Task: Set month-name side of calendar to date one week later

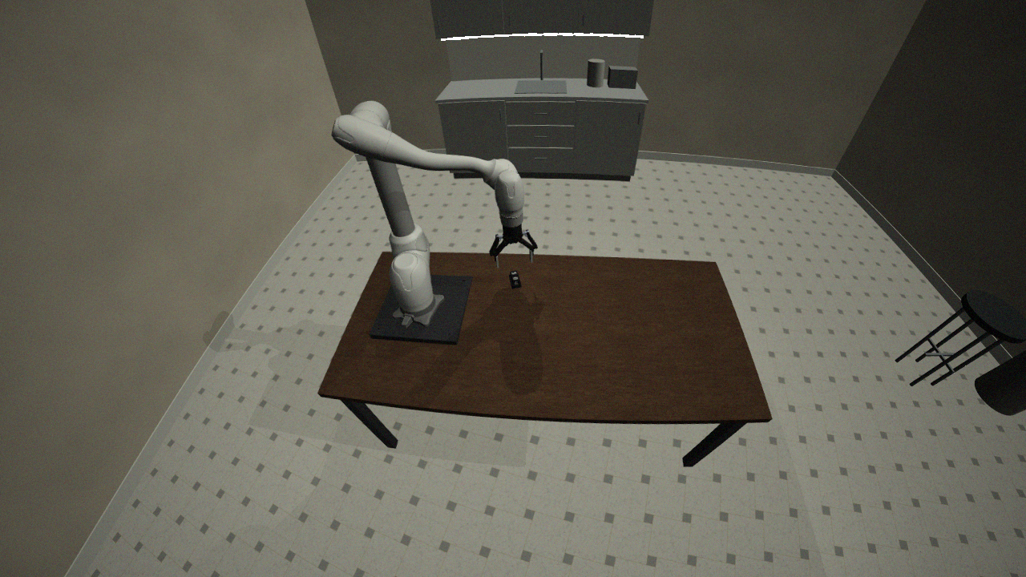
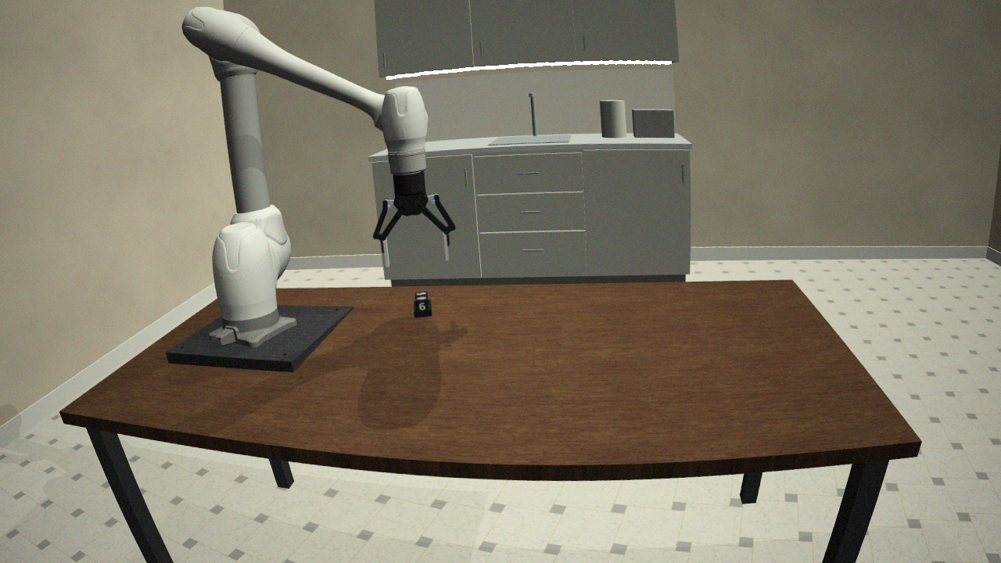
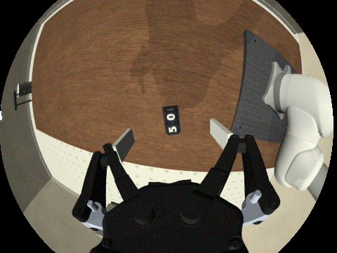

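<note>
The small black calendar (image 1: 517,285) (image 2: 424,310) stands on the table near its back edge, with its two cubes in a row. In the wrist view the upper cube (image 3: 170,117) has a white 0 on top, and the lower cube (image 3: 172,129) has a 5 on top. In the exterior view a white 6 faces the camera on the near end. The long sides, with the month's name and the date digits, cannot be read. My gripper (image 1: 514,262) (image 2: 417,261) (image 3: 170,131) is wide open and empty, above the calendar, with fingertips clear of it on both sides.
The arm's base stands on a dark plate (image 1: 458,316) (image 2: 318,328) (image 3: 253,88) left of the calendar in the top and exterior views. The wooden table (image 1: 631,322) (image 2: 594,363) (image 3: 88,88) has its back edge close behind the calendar. A kitchen unit (image 1: 541,129) (image 2: 529,209) stands farther back.
</note>
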Motion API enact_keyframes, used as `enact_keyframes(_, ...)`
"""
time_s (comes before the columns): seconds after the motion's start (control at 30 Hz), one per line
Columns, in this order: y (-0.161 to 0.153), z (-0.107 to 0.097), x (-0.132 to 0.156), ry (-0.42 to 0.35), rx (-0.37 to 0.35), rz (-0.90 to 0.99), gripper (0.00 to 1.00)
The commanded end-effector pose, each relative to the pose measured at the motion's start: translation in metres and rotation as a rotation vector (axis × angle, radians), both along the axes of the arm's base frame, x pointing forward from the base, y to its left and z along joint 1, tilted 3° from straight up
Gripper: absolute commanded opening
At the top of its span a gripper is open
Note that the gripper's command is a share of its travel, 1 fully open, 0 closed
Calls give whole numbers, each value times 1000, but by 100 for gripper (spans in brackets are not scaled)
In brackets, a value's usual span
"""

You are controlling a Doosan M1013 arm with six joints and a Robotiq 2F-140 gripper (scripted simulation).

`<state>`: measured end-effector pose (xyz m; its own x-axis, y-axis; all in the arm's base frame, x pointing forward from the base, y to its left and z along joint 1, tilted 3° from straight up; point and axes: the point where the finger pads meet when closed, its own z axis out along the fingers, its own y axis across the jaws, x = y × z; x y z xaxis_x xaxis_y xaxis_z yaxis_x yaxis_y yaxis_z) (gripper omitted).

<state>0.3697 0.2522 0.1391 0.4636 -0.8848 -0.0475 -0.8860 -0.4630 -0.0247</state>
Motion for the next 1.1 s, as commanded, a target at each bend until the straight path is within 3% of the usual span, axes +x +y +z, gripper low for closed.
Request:
enact_keyframes(0.0, 0, 4, 0, 0, 0, 0, 100)
enact_keyframes(0.6, -3, 51, 0, 0, 0, 0, 100)
enact_keyframes(1.07, -3, 54, 0, 0, 0, 0, 100)
